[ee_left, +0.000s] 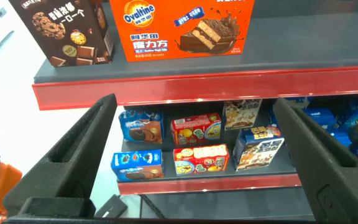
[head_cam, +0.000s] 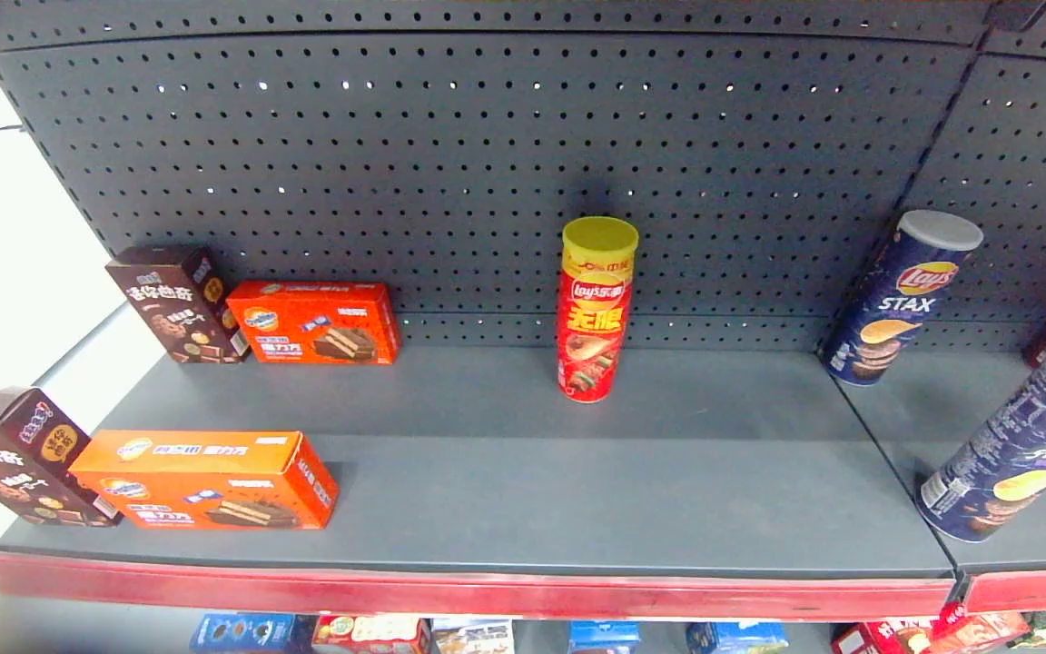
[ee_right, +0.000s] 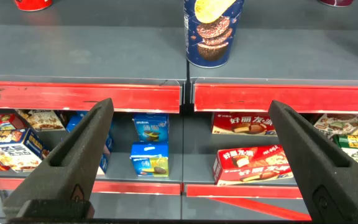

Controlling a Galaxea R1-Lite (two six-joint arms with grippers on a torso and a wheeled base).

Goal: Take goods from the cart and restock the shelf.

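1. Since both grippers are empty, we judge the step in hand is fetching a good from the cart; the shelf point(head_cam: 523, 481) has room in front of the red can point(head_cam: 597, 309) and at both its sides.
2. The left gripper point(ee_left: 194, 102) and the right gripper point(ee_right: 191, 104) hang lower than the can, before the shelf's red edge, fingers point(ee_left: 79, 143) spread wide.
3. We should close only on a centred good, then stand it upright beside the can, apart from the orange box point(head_cam: 314, 322) at its left and the blue can point(head_cam: 904, 300) at its right.
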